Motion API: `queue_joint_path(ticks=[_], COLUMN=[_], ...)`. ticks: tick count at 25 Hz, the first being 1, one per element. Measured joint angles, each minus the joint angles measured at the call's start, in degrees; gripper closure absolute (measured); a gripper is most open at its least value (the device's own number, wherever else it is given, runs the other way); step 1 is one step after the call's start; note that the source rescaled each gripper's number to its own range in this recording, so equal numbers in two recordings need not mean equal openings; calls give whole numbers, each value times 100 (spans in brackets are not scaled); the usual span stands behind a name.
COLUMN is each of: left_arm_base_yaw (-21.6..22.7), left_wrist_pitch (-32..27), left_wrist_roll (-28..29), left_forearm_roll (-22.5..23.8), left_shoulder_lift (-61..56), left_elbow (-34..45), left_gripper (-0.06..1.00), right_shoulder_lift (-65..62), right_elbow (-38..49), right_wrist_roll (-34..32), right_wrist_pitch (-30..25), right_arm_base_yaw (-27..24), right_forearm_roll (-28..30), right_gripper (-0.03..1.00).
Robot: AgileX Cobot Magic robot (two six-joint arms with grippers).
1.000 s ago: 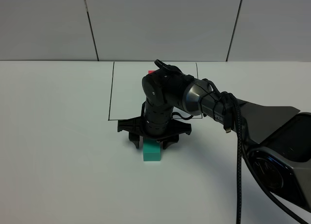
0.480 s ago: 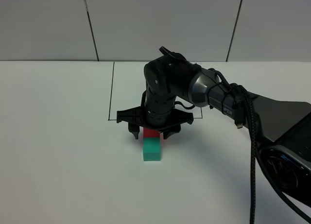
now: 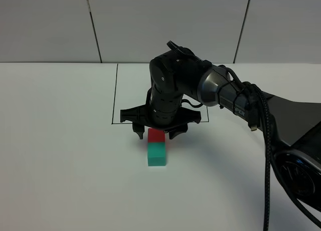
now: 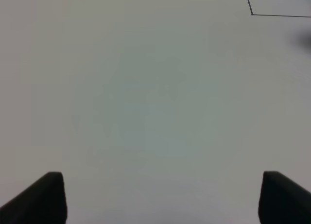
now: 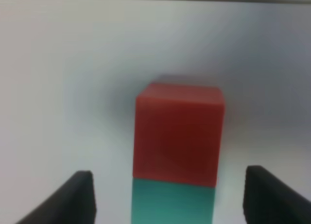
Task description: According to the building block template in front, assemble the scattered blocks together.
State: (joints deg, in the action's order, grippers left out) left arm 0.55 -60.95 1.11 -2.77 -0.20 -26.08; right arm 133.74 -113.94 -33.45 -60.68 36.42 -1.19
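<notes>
My left gripper (image 4: 155,197) hangs over bare white table (image 3: 60,156), well left of the red cube (image 3: 156,135), jaws spread wide. The red cube touches the teal cube (image 3: 157,154), just outside the black-lined rectangle (image 3: 116,90). My right gripper (image 3: 156,133) straddles red, jaws apart, seemingly not touching.

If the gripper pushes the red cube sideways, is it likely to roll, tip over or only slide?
The red cube would probably slide, not roll: its faces look flat and its edges square. It seems as wide as tall, so tipping looks unlikely. It sits against the teal cube, so a push toward that one would likely move both. Its matte surface suggests it is not slippery.
</notes>
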Motion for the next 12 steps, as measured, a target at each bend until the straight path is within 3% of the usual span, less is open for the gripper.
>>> queue_joint_path(ticks=[6,12], left_arm_base_yaw=[0,0], left_wrist_pitch=[0,0], left_wrist_roll=[0,0], left_forearm_roll=[0,0], left_shoulder_lift=[0,0], left_elbow=[0,0], left_gripper=[4,4], right_shoulder_lift=[-219,-625], right_elbow=[0,0], right_wrist_roll=[153,170], right_wrist_pitch=[-17,-321], right_arm_base_yaw=[0,-97], right_forearm_roll=[119,714], right_gripper=[32,32])
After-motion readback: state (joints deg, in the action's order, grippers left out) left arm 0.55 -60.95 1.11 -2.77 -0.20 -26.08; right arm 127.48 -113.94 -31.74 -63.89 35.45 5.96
